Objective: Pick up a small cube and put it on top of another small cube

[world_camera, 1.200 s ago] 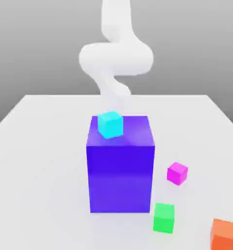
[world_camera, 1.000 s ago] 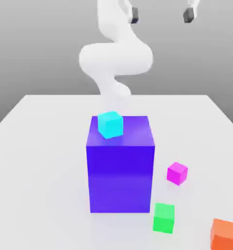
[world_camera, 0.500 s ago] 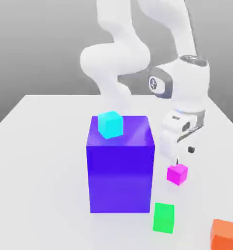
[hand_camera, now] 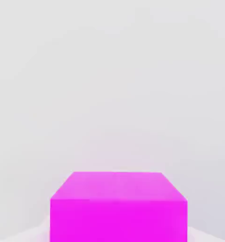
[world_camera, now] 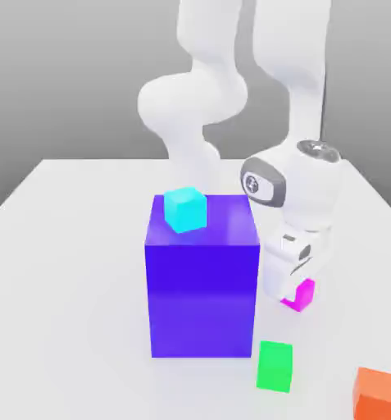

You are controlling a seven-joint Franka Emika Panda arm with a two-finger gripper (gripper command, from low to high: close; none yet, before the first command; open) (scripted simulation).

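Note:
A small magenta cube rests on the white table, to the exterior view's right of the tall blue block. My gripper has come straight down over it and is shut on it, with the white hand covering the cube's upper left part. In the hand view the magenta cube sits very close, on the white surface. A small cyan cube stands on the blue block's top, near its back left corner.
A green cube lies on the table in front of the magenta one. An orange cube sits at the front right corner. The blue block stands close beside my hand.
My arm came down from above into the scene and lowered onto the magenta cube. The gripper went from open to shut around it. The other cubes have not moved.

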